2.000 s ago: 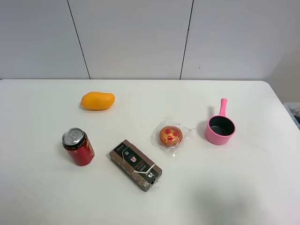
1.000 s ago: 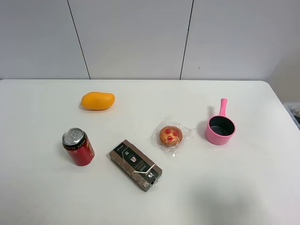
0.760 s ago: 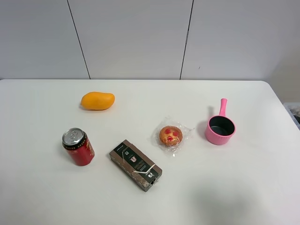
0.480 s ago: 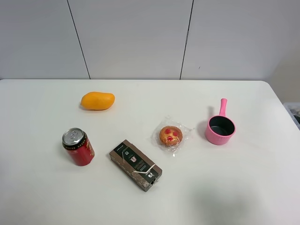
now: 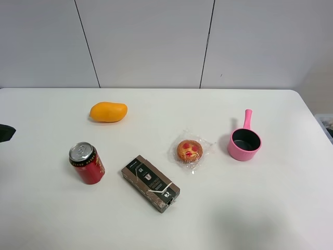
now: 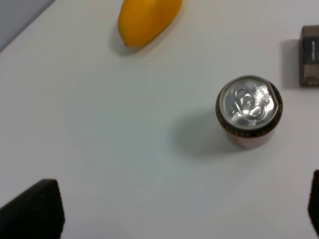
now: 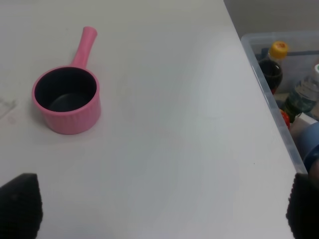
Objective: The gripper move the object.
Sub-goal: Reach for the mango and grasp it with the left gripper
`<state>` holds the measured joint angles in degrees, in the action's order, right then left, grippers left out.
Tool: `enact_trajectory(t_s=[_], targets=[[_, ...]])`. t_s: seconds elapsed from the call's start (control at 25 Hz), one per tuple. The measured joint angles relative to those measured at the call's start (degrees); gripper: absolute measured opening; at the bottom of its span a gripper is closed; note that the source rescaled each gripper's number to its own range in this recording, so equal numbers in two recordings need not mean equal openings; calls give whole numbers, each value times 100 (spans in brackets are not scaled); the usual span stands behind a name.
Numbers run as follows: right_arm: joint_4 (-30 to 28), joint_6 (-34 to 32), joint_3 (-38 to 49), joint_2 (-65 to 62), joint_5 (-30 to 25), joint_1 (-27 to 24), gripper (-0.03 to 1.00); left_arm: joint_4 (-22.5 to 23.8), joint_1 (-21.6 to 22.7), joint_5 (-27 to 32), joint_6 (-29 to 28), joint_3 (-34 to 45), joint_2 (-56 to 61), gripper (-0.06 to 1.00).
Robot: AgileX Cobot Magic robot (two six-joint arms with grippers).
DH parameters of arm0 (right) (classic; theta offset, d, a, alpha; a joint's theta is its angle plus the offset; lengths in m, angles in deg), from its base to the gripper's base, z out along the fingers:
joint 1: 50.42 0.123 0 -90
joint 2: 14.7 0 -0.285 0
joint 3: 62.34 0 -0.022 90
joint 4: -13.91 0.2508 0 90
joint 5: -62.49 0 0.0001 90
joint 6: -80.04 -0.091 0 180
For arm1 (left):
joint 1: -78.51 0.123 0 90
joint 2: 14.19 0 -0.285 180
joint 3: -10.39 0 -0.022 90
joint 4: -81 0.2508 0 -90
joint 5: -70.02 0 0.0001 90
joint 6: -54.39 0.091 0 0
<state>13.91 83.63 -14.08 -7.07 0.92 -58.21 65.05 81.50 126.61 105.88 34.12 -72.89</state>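
The orange-yellow mango (image 5: 108,112) lies on the white table (image 5: 166,224) at the back left; it also shows in the left wrist view (image 6: 147,20). My left gripper (image 6: 174,214) is open and empty, its black fingertips (image 6: 32,211) wide apart above the table, short of the mango. A dark tip of it (image 5: 5,133) shows at the left edge of the exterior view. My right gripper (image 7: 162,206) is open and empty over the table's right side, and is outside the exterior view.
A red can (image 5: 87,163) stands in front of the mango, also seen in the left wrist view (image 6: 249,112). A brown box (image 5: 151,183), a wrapped muffin (image 5: 189,150) and a pink saucepan (image 5: 243,141) lie further right. A clear bin of bottles (image 7: 279,74) stands past the table's right edge.
A dark tip of my left gripper has come into the exterior view at the left edge. The objects on the table have not moved.
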Motion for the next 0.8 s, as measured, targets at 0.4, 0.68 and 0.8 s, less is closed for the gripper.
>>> enact_trajectory(t_s=[0.4,0.68,0.8], targets=[[0,0,0,0,0,0,100,-648,-93,-156,1977,-880,-1909,100],[0,0,0,0,0,0,100,-678,-299,-168,2064,-1979,-3239,100],[0,0,0,0,0,0,100,-682,-429,-212,2227,-2499,-3739,100]])
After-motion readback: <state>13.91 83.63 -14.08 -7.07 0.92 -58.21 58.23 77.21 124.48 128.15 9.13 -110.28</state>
